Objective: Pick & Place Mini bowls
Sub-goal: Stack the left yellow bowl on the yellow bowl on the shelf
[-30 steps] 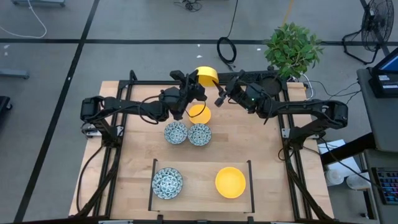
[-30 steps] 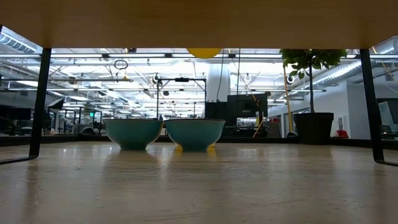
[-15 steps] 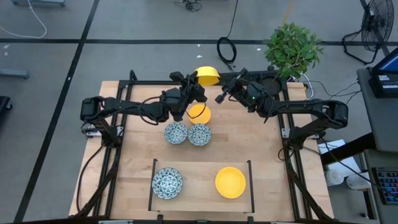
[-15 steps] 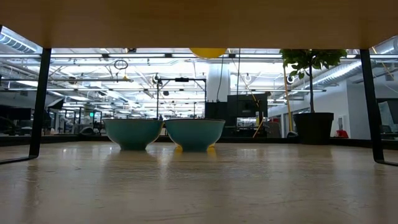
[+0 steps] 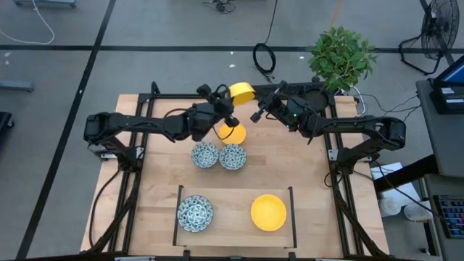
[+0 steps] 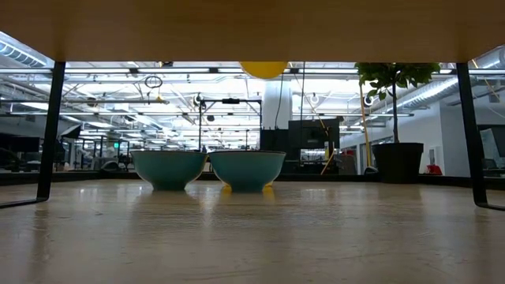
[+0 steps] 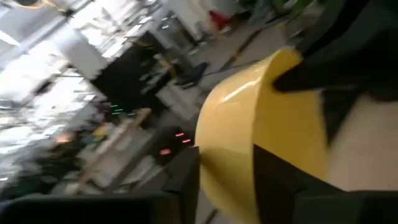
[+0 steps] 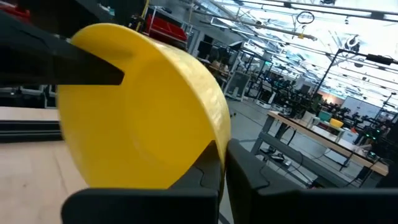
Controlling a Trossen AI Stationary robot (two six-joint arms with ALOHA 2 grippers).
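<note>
A yellow mini bowl (image 5: 241,92) hangs in the air over the table's far middle, tipped on its side, between my two grippers. My right gripper (image 8: 224,163) is shut on its rim. My left gripper (image 7: 233,186) is open, one finger outside the bowl's wall and one inside. On the table a second yellow bowl (image 5: 232,133) stands on its base, with two blue-patterned bowls (image 5: 204,154) (image 5: 233,156) nearer. A patterned bowl (image 5: 195,213) and a yellow one (image 5: 268,212) sit on the shelf. The low view shows the raised bowl's underside (image 6: 263,69). My right gripper pinches the raised bowl's rim (image 8: 214,146) between its two fingers, one inside the wall and one outside, coming level from the table's right. The bowl is clear of the table, tipped on its side. My left gripper's fingers (image 7: 186,180) straddle the opposite wall; whether they touch it, I cannot tell.
A raised shelf on black legs stands at the table's near middle. A potted plant (image 5: 341,58) stands at the far right corner. Bare wood shows to the left and right of the bowls.
My right gripper has shut on the raised bowl's rim and kept its place. My left hand has rolled about its own line and shifted a little toward the table's near edge. The bowl has stayed in the air, tipping slightly toward the right.
</note>
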